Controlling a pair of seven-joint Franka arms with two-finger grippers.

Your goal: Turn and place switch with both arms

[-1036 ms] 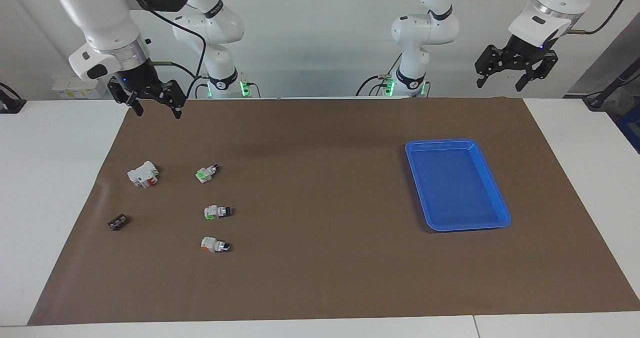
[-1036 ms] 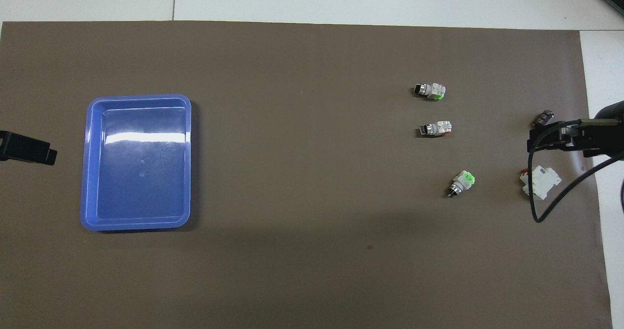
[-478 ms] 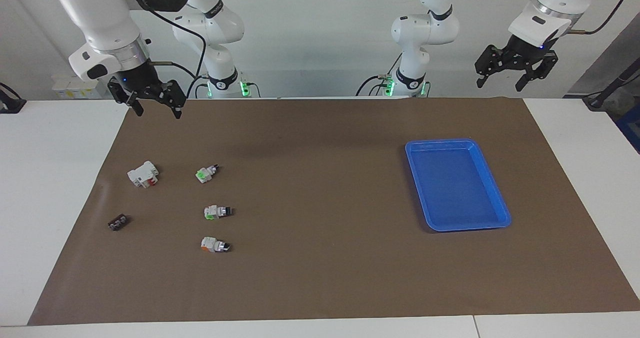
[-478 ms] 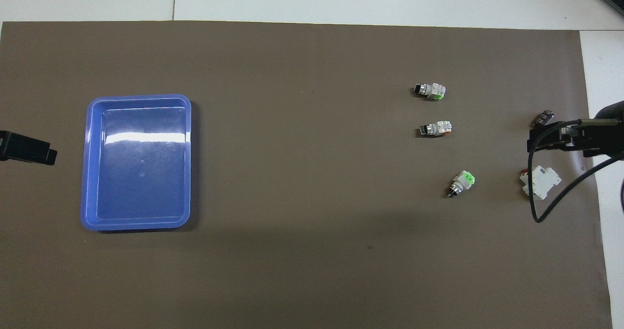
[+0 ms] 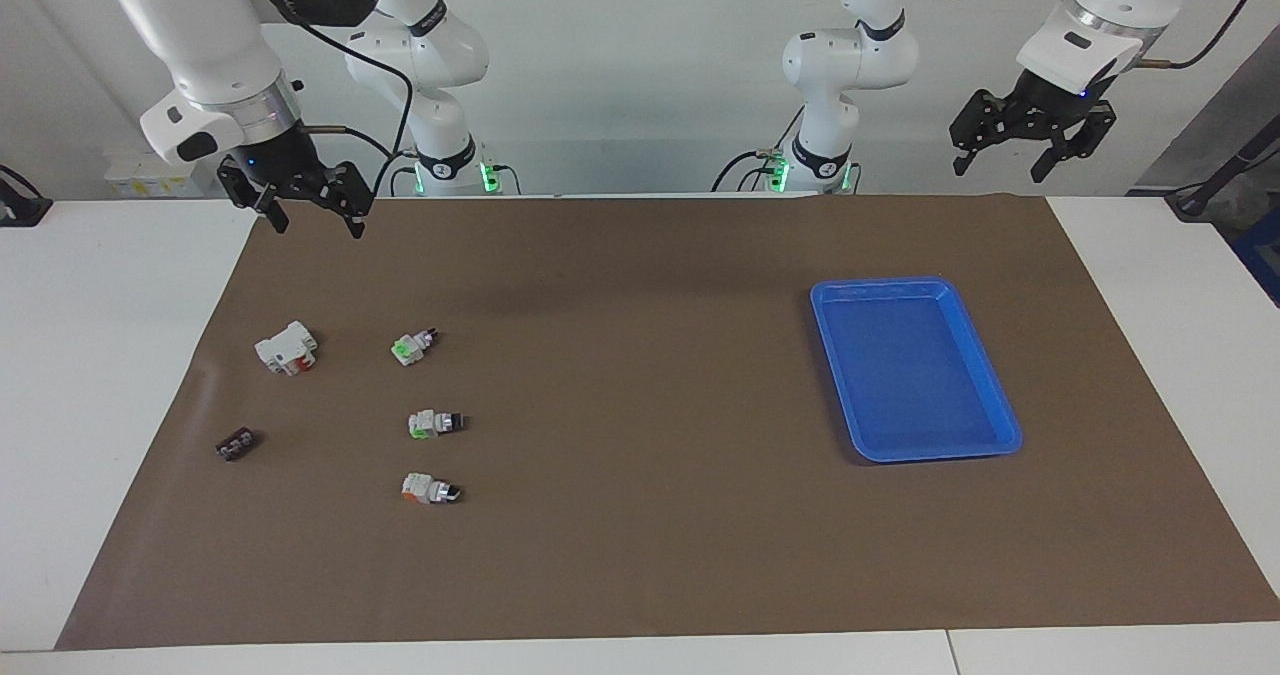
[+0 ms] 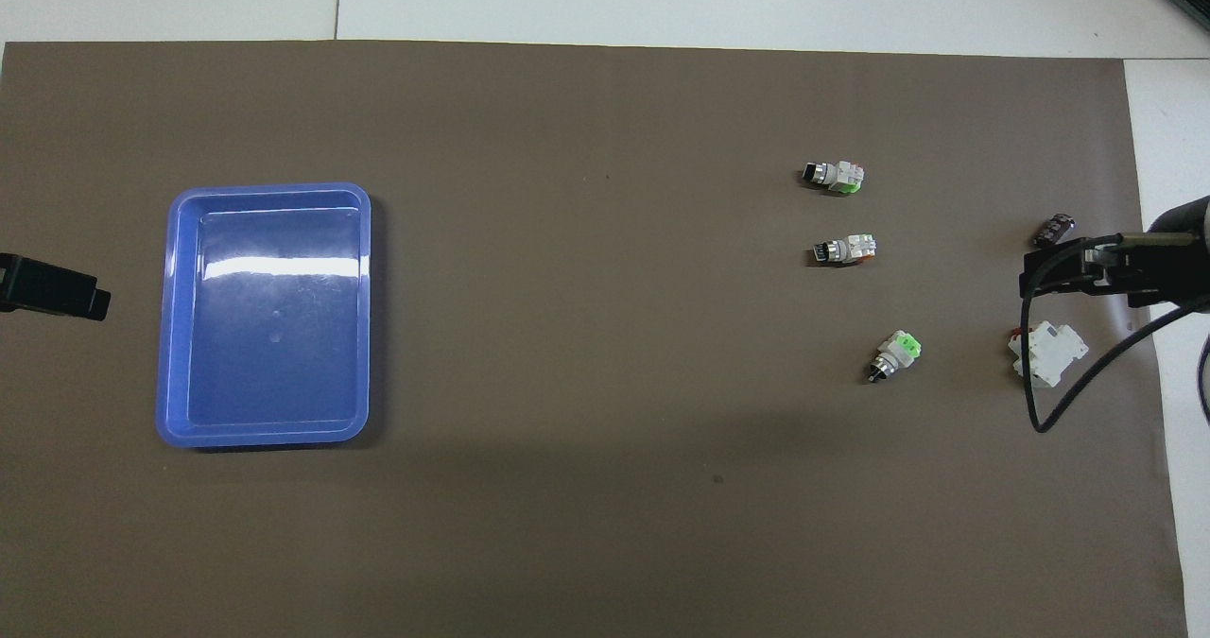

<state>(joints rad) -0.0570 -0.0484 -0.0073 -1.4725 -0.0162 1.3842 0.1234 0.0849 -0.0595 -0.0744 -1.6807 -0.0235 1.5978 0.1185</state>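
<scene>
Facing view
Switch: you'll find the switch [image 5: 411,346] on the brown mat [image 5: 640,555], toward the right arm's end of the table, nearest the robots of the three small switches lined up there.
Right gripper: the right gripper [image 5: 311,214] hangs high over the mat's edge nearest the robots, jaws spread and empty; the switch lies below it, farther out onto the mat and a little toward the table's middle.
Left gripper: the left gripper [image 5: 1009,162] waits over the mat corner at its own end, jaws spread (nothing in them), well apart from the switch.
Nearer arm: the right one, plainly; I'd judge the first pick is its job.

Overhead view
Axis: here the switch [image 6: 893,354] lies slantwise, its long axis running diagonally across the table.
Pointing: the green block faces away from the robots and toward the right arm's end; the black-and-silver knob points back toward the robots and the blue tray [image 6: 170,336].
Approach: you'd want the jaws set across that diagonal, closing on the white body.
Neighbours: the white block [image 6: 1047,353] sits beside it, clear of the grasp.
</scene>
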